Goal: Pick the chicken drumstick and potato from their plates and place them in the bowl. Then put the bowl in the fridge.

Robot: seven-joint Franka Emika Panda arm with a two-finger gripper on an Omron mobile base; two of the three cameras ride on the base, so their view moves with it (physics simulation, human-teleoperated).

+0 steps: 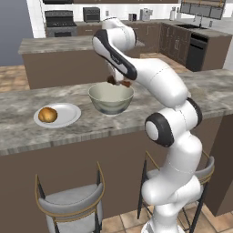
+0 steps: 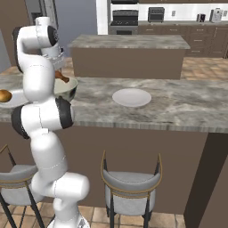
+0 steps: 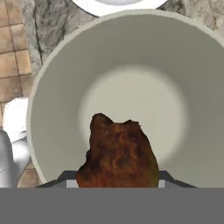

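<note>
Hand view: chicken drumstick (image 3: 119, 155) clamped between the jaws, hanging over the bowl (image 3: 57, 87).

The white arm (image 1: 173, 136) rises at the frame's lower right, bends at its elbow and reaches up-left; its claw (image 1: 117, 82) points downward, clamped on the chicken drumstick (image 3: 118, 157).
</note>
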